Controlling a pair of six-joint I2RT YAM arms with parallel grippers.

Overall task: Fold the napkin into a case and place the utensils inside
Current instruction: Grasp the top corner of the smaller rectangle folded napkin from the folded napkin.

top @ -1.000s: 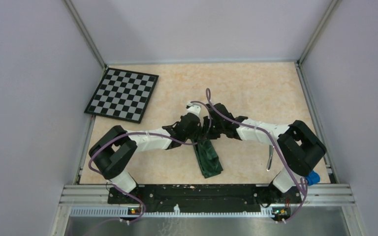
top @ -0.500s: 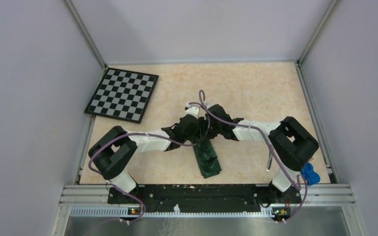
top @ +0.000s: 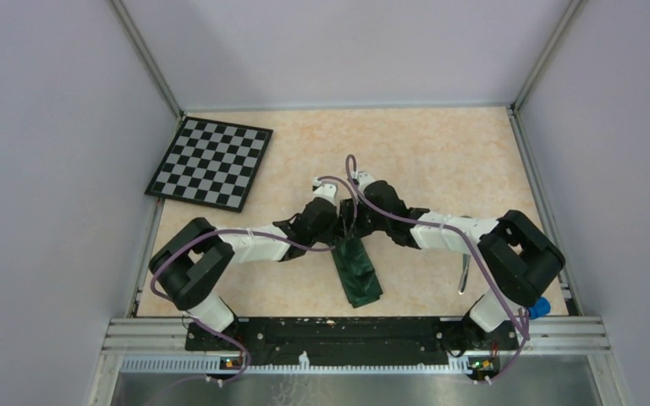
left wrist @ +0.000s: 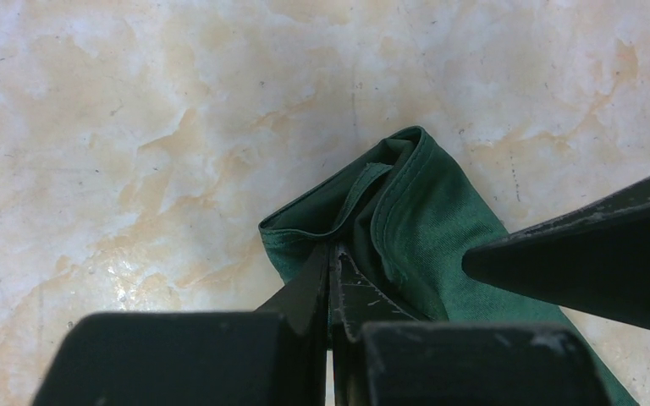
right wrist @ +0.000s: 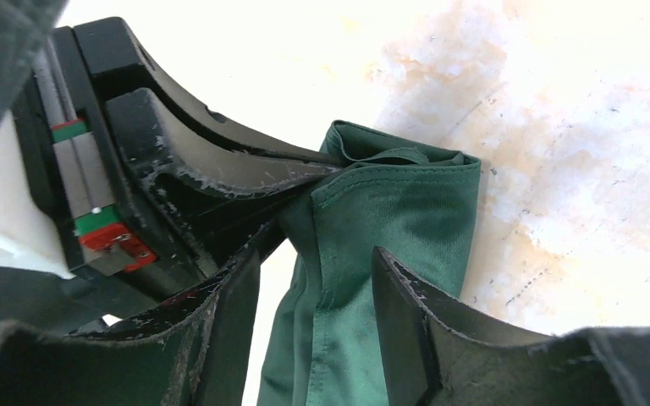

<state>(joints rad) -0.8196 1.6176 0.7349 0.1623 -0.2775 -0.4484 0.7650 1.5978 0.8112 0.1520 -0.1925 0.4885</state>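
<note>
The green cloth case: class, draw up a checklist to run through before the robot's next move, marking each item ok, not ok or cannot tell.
1. The left gripper grips the case: ok, jaws shut on a cloth layer at its far end.
2. The right gripper grips the cloth: not ok, jaws open, one finger on either side.
3. The case rests on the table: ok.
4. The case mouth is wide enough: cannot tell.
5. A silver utensil is available: ok, one lies beside the right arm; a second is not seen.
</note>
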